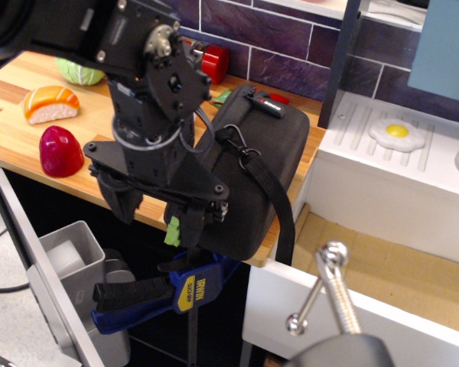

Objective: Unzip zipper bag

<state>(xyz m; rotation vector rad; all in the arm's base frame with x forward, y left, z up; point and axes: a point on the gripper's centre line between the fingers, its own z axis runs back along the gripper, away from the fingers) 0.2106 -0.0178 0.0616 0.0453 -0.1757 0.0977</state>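
The zipper bag (271,164), a large black rounded fabric case, lies at the front edge of the wooden counter (11,130). Its black strap (279,202) hangs down from a metal clip (233,141). A small red-marked label (264,102) sits at its far end. A green tape tab (172,229) shows at the bag's near lower-left corner. My gripper (157,218) hangs over the bag's left front, its fingers apart. The right finger (191,225) is right beside the green tab. I cannot tell whether it touches the tab.
A sushi toy (50,103), a magenta fruit (60,151), a green cabbage (80,73) and a red jar (213,61) lie on the counter to the left. A blue clamp (161,289) grips the counter edge below the bag. A white unit with a fried egg (398,134) stands to the right.
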